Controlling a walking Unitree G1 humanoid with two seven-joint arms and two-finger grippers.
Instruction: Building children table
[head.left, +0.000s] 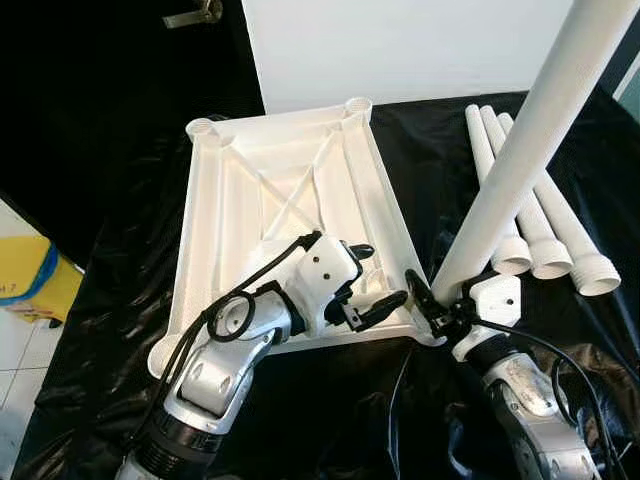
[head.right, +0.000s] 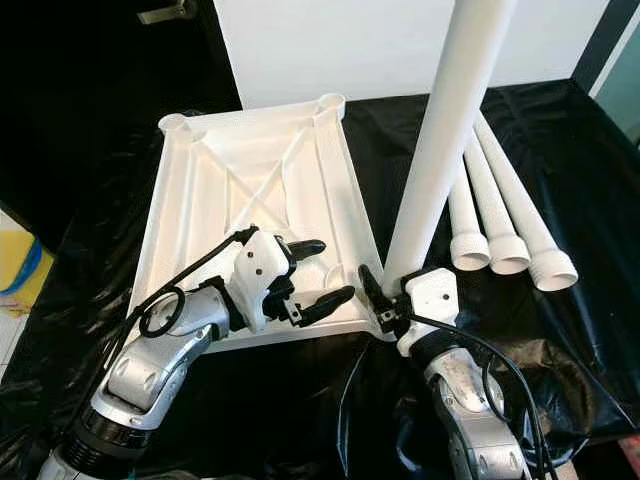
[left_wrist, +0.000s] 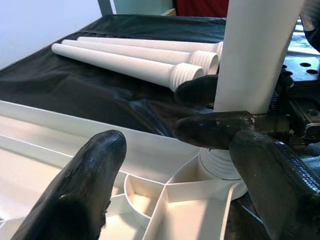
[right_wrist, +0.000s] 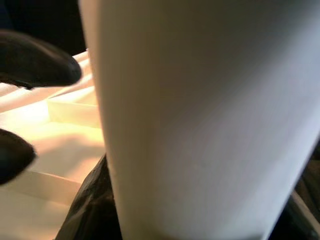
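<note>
The white tabletop (head.left: 250, 190) lies upside down on a black sheet, ribs and corner sockets facing up. My right gripper (head.left: 430, 305) is shut on a white table leg (head.left: 530, 130) near its base and holds it upright, slightly tilted. The leg's threaded end (left_wrist: 220, 165) sits in the near right corner socket. My left gripper (head.left: 383, 275) hovers open over the tabletop's near right part, just left of that socket, with nothing between its fingers (left_wrist: 85, 185). In the right wrist view the leg (right_wrist: 200, 125) is very close.
Three spare legs (head.left: 545, 220) lie side by side on the black sheet (head.left: 120, 260) to the right, threaded ends toward me. A white board (head.left: 400, 50) stands behind the tabletop. A yellow object (head.left: 25, 275) sits on tiled floor at the left.
</note>
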